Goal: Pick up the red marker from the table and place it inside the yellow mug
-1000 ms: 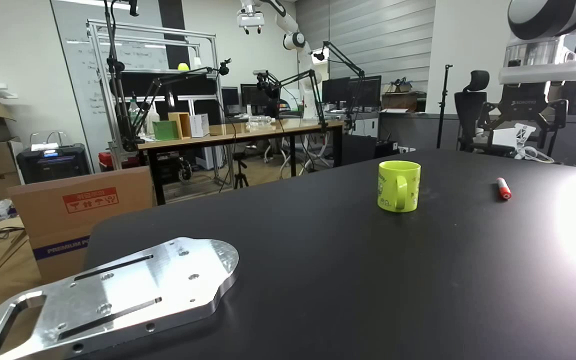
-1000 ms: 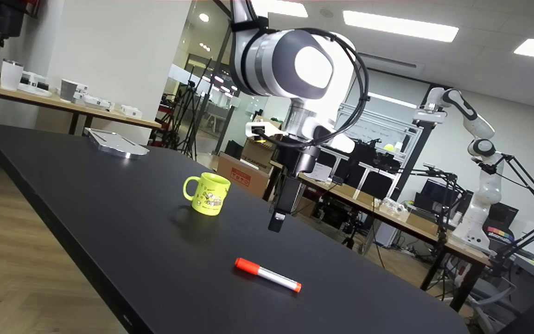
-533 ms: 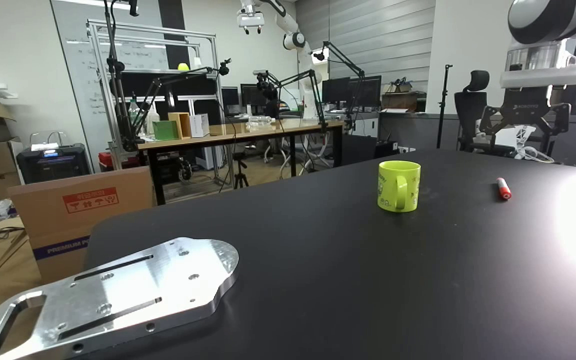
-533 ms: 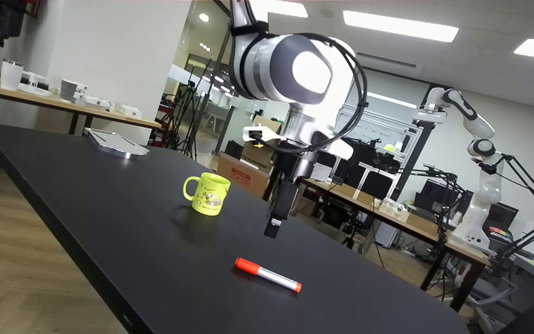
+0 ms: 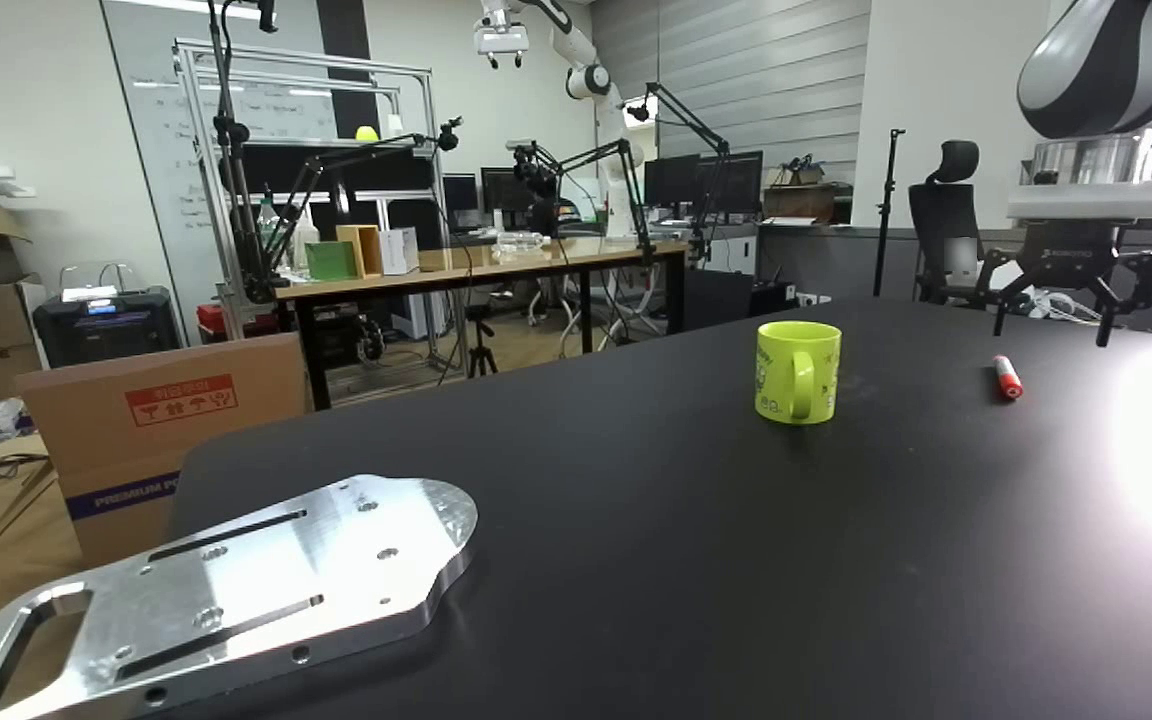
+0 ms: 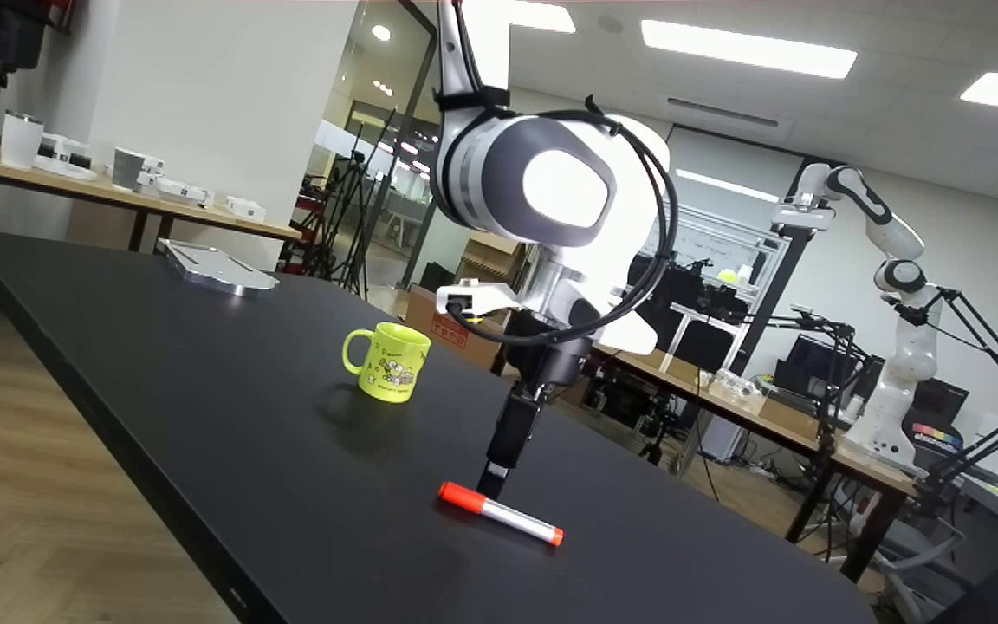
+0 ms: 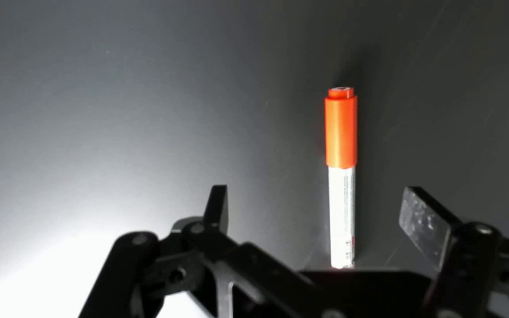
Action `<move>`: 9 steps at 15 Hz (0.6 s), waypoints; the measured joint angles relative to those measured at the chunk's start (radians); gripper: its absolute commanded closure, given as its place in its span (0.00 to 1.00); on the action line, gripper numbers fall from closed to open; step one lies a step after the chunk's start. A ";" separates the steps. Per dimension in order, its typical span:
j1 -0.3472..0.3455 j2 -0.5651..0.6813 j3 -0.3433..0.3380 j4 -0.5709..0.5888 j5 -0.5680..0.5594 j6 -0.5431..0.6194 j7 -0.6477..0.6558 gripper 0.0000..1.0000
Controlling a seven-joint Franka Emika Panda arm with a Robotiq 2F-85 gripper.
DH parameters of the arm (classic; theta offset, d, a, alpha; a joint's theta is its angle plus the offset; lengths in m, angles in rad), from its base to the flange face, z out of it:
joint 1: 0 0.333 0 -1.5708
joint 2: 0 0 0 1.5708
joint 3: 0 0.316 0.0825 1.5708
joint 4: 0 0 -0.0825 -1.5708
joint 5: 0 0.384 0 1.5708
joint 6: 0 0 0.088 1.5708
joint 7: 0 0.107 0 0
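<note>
marker [image 7: 341, 176] flat on tbl [image 5: 636, 520], pincer [image 7: 314, 196] spread abv; wrist view: marker's white barrel btwn pincer tips.

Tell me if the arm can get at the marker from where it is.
Likely yes: the claw hangs open above the table, the marker shows between its fingers in the wrist view, and nothing visible blocks it. The mug stands clear.

robotics lab, white robot arm [image 6: 910, 342] at a workbench [image 5: 436, 272] in the background, monitors [image 5: 736, 185], written-on whiteboard [image 5: 161, 180]
</note>
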 measured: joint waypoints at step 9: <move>-0.011 0.066 0.043 0.024 0.050 0.068 -0.011 0.00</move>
